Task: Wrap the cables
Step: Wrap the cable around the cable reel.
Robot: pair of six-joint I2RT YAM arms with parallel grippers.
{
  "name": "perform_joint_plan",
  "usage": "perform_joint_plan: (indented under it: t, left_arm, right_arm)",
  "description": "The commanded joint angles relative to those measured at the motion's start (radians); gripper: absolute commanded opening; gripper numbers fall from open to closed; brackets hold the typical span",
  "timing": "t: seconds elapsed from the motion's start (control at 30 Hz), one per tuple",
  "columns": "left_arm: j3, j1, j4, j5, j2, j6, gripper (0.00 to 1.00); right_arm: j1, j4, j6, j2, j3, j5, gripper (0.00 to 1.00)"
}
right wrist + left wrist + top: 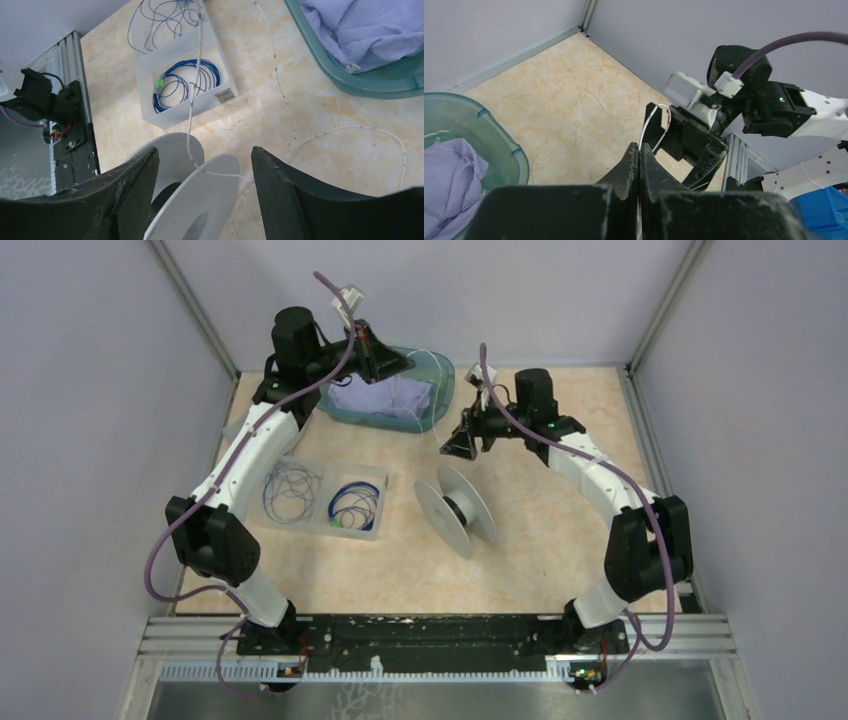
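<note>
Left gripper point(639, 148): jaws pressed together, pinching the whitish cable point(655, 119) right at the tips. A short loop of it stands up just past the tips, and more trails slack across the table point(574, 75) beyond the jaws. In the top view this gripper hangs over the teal basin point(440, 370), which holds a purple cloth point(385, 398). Right gripper point(204, 150): jaws spread wide, nothing between the pads. The white spool point(220, 190) lies directly below the gap. The whitish cable runs in from beyond the tips down onto the spool, in line with the gap and bending across to the right-hand finger. Blue cables point(161, 97) sit coiled in the clear tray point(144, 90), well ahead of the right jaws.
</note>
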Motion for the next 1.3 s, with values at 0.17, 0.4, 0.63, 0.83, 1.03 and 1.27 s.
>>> perform_joint_plan:
  t: [0.17,0.4,0.63,0.83,1.03,1.27]
  left_arm:
    - [-0.027,-0.003,0.089,0.063,-0.038,-0.084,0.0]
    - [-0.065,0.039,0.074,0.035,-0.068,-0.056,0.0]
    - [-0.168,0.066,0.005,-0.014,-0.104,0.155,0.0]
    - [-0.246,0.066,-0.048,0.025,-0.144,0.377,0.0]
    - [-0.276,0.066,-0.117,0.107,-0.163,0.538,0.04]
    - [-0.29,0.066,-0.314,0.167,-0.175,0.843,0.14]
  right_arm:
    - [0.071,0.105,0.029,0.032,-0.013,-0.006,0.36]
    - [0.002,0.006,-0.064,-0.091,-0.031,0.016,0.0]
    - [-0.002,-0.35,-0.289,-0.203,0.058,0.002,0.0]
    - [-0.002,-0.498,-0.355,-0.252,0.086,0.049,0.0]
    - [-0.001,-0.549,-0.358,-0.268,0.098,0.072,0.0]
    - [-0.001,-0.654,-0.403,-0.233,0.158,0.011,0.0]
